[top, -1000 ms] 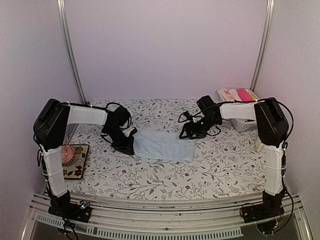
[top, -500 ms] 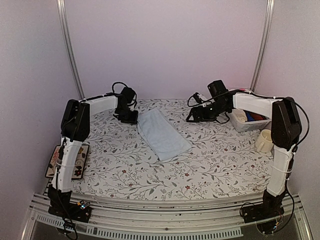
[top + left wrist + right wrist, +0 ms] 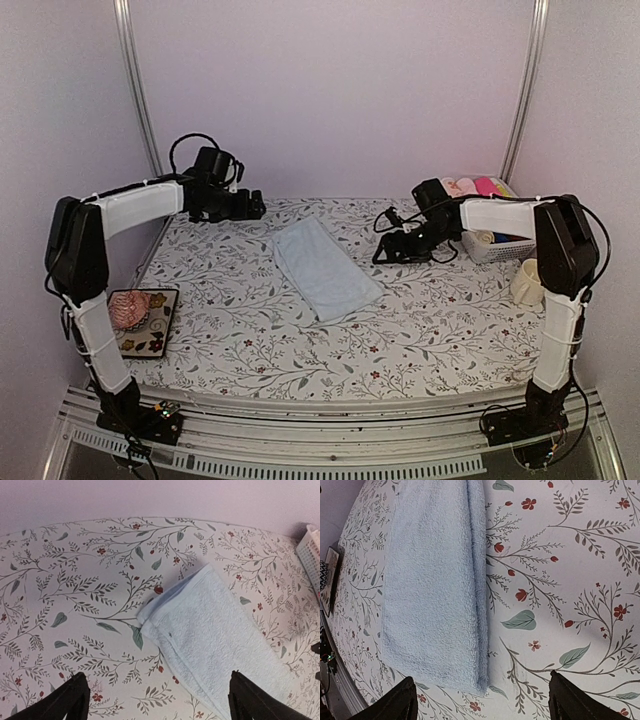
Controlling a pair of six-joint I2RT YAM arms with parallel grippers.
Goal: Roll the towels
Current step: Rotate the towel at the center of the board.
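Lying flat and unrolled near the middle of the floral-printed tablecloth [image 3: 300, 350], the light blue terry towel [image 3: 325, 268], folded into a long narrow strip, runs diagonally from far left to near right in the top view. This placement probably leaves a short end free at which a roll can begin. The left gripper [image 3: 252, 205] hangs above the table's far-left part, apart from the towel's far end, on an arm with a raised elbow and a level forearm. The right gripper [image 3: 383, 253] sits low, to the right of the towel and clear of it, its arm reaching inward from beside the white slatted basket [image 3: 495, 250]. In the left wrist view, the two dark fingertips [image 3: 75, 700] are spread wide with nothing between them, looking down on the towel's far corner, which suggests an approach to that end. In the right wrist view, the fingertips [image 3: 405, 700] are likewise spread and empty, and the towel's folded long edge lies below them.
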